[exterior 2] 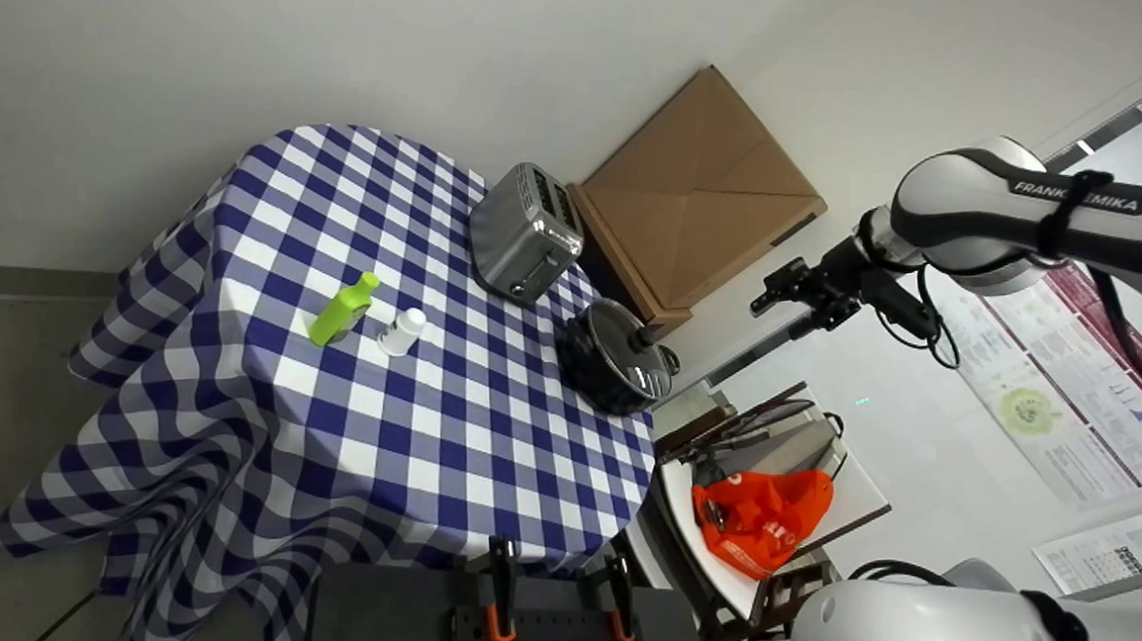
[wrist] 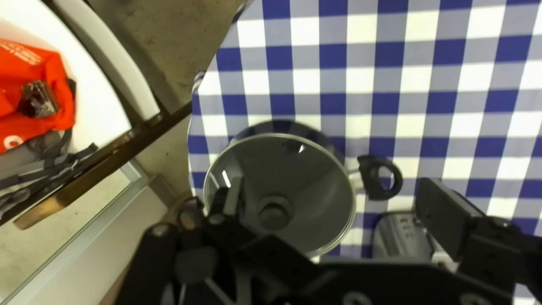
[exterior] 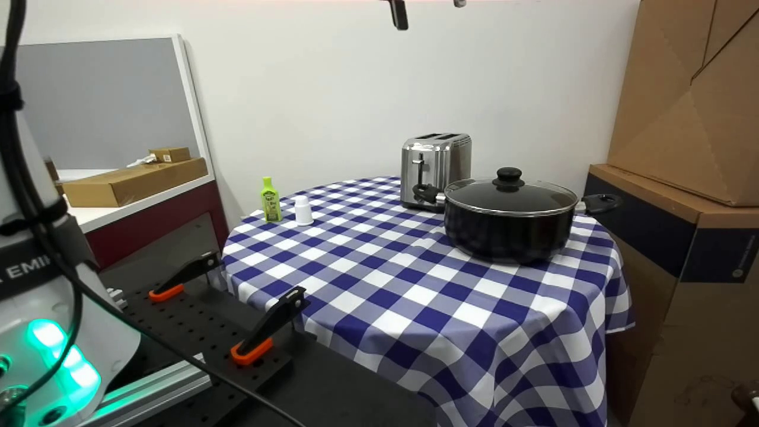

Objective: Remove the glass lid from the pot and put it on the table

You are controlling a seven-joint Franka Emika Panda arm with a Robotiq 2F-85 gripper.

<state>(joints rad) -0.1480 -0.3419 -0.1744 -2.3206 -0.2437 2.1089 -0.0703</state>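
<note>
Checked tablecloth; round glass lid, black knob.

I count: one pot, one glass lid, one toaster, one green bottle, one white container, two clamps.

White wall, grey floor, grey panel — white-edged, stacked cardboard boxes

My rounded, white, hard-shelled arm: pale "EMIKA" lettering on black. Thick black cables, bound along it by flat black straps. White, curved base, oblong lights glowing green. My angular, matt-black gripper: blocky dark-grey pads, round metal screw heads.
</note>
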